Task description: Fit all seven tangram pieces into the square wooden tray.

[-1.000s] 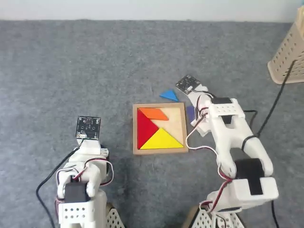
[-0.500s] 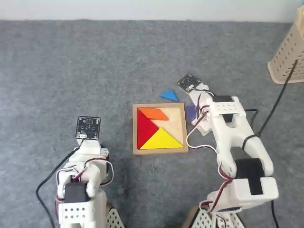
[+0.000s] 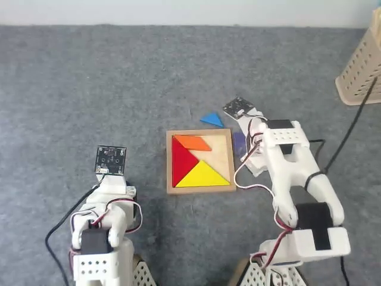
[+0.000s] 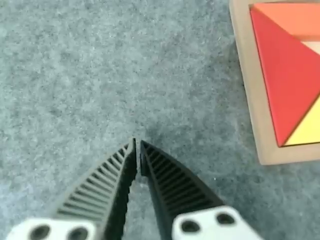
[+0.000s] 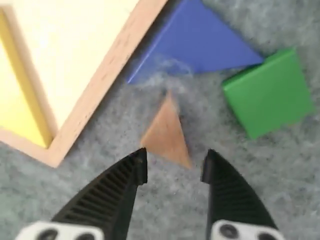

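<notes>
Flanking a tan triangle (image 5: 167, 135) beside the tray (image 5: 102, 82), right fingers (image 5: 125, 185) gape

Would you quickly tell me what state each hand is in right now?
Left hand: closed, holding nothing.
Right hand: open, poised at the tan triangle, gripping nothing.

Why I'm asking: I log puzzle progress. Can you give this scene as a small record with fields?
Tray: square wooden tray, part filled
In tray: red triangle, orange piece, yellow triangle
Outside tray: blue triangle, green square, tan triangle, light blue triangle
Right hand: open, fingertips flanking the tan triangle
Left hand: shut, over carpet beside the tray
</notes>
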`<act>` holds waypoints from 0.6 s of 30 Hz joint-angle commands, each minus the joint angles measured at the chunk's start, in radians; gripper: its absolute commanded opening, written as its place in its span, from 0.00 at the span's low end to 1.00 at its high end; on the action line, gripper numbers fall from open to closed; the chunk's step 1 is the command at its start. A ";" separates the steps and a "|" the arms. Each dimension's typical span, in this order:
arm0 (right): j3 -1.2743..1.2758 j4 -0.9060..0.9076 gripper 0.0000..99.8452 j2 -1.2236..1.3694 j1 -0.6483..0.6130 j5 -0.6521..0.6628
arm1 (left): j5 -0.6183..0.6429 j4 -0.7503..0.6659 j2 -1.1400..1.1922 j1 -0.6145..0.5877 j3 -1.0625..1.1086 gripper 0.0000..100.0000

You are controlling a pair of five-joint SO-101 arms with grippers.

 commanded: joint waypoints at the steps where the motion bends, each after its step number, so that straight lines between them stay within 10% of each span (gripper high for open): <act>1: -0.008 0.012 0.21 -0.068 -0.038 -0.012 | -0.002 0.006 -0.018 0.005 -0.010 0.02; 18: -0.008 -0.058 0.21 0.035 -0.041 -0.012 | -0.002 0.006 -0.018 0.005 -0.010 0.02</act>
